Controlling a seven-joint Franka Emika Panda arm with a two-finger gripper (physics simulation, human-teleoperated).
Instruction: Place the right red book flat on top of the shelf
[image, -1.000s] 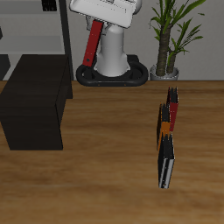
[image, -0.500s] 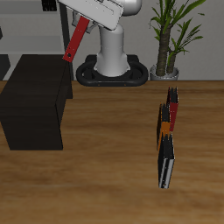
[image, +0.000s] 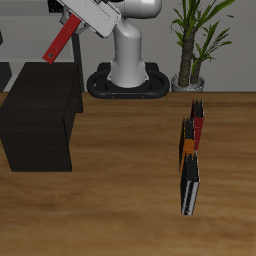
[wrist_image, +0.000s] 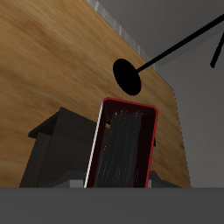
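My gripper (image: 76, 24) is shut on the right red book (image: 61, 40), held by its upper end high above the back of the table. The book hangs tilted, its lower end over the back edge of the shelf (image: 38, 112), clear of the flat top. The shelf is a low matte black cabinet. In the wrist view the dark red book (wrist_image: 122, 147) fills the middle, with the black shelf (wrist_image: 52, 149) below and beside it. My fingers show on both sides of the book.
A row of upright books (image: 190, 148), with a slimmer red one (image: 198, 122) at its back end, stands on the wooden table. A potted plant (image: 196, 45) and the robot base (image: 130, 82) are at the back. A grey rack (image: 15, 35) stands behind the shelf.
My gripper has carried the red book sideways from in front of the robot base to above the shelf's back edge, and the book has tilted further from upright.
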